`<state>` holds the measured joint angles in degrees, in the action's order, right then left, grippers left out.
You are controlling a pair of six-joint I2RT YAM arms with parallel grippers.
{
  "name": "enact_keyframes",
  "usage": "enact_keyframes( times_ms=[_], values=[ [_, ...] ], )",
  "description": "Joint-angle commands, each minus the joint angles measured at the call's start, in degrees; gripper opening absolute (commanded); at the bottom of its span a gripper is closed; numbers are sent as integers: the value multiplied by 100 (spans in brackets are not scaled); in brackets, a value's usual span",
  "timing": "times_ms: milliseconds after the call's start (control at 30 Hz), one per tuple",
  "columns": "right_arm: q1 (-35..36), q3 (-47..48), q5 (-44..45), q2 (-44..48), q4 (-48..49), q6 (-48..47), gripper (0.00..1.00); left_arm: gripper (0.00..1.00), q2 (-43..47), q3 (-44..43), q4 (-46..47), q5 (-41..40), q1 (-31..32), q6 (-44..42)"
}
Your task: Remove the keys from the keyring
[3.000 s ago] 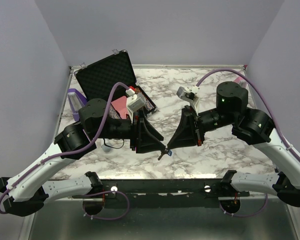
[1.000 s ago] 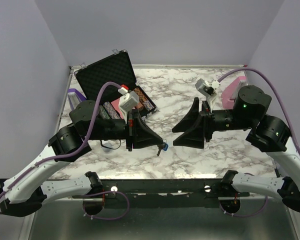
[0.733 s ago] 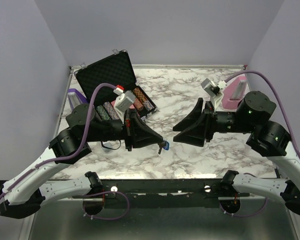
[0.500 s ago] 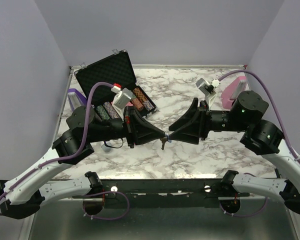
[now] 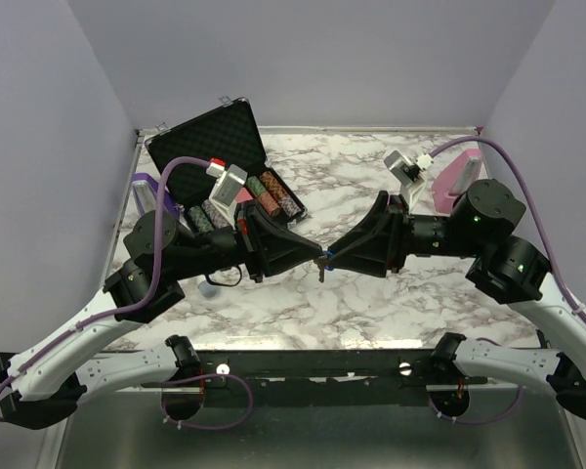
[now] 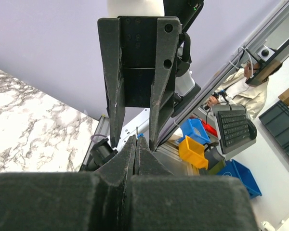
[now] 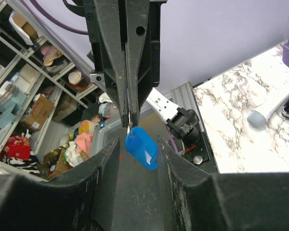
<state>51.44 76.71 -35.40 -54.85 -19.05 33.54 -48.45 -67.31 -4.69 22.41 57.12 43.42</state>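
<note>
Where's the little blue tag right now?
Top view: blue tag hangs over the table's centre, held by the left pincer, between the right pincer's open fingers.

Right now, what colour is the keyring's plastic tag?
The tag is blue with a pale mark, clearest in the right wrist view.

White lower links & black jnts on left arm (image 5: pixel 98 318) & right arm (image 5: pixel 552 313), purple cable (image 5: pixel 474 140) looped along each. Matte-black left gripper (image 5: pixel 315 257) & right gripper (image 5: pixel 329 257): long tapered fingers (image 6: pixel 160 82) w/ round screw holes (image 6: pixel 169 28). White cam block (image 5: pixel 230 181) per wrist; green LED (image 5: pixel 475 219) on right.
</note>
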Motion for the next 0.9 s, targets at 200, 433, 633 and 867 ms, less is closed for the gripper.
enact_keyframes(
  times_ms=[200, 433, 633, 867],
  values=[
    [42, -33, -2, -61, 481, 126, 37, 0, 11, 86, 188, -185, 53, 61],
    [42, -112, -73, -79, 534, 170, 1, 0, 11, 95, 179, -211, 71, 35],
    [42, -130, 41, 0, 481, 144, 1, 38, 19, 51, 109, -272, 62, 9],
    [42, -182, 235, 132, 411, 153, 1, 70, 493, 446, 248, -572, 71, 70]
  ],
)
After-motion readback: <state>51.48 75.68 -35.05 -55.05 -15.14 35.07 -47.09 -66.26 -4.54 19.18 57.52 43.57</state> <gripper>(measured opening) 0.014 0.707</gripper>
